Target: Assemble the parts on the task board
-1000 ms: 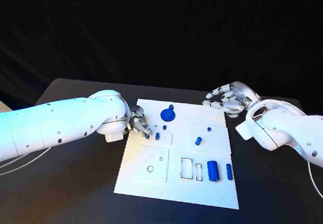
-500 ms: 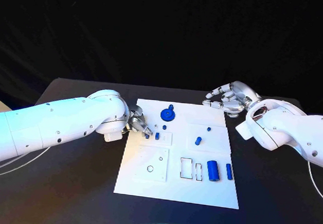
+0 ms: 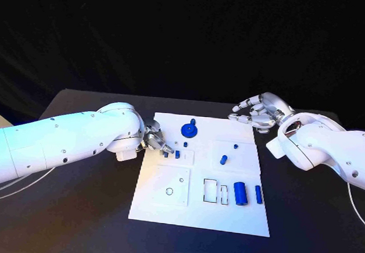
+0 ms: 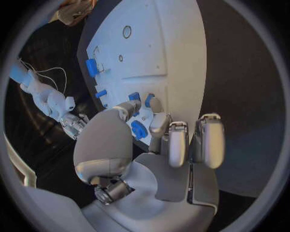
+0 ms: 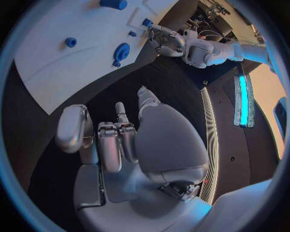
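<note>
The left white arm reaches in across the black desk (image 3: 84, 213), its forearm angled toward the middle, and its silver many-fingered left robot hand (image 3: 155, 140) is bent down at the wrist. In the left wrist view this robot hand's fingertips (image 4: 156, 104) are drawn together and pointed downward, with the other fingers curled in alongside. Whether they pinch anything cannot be told. The right white arm comes in from the other side with its elbow bent, and the silver right robot hand (image 3: 255, 112) is raised near the far edge, palm turned inward. Its fingers (image 5: 118, 137) are loosely curled and apart, holding nothing.
</note>
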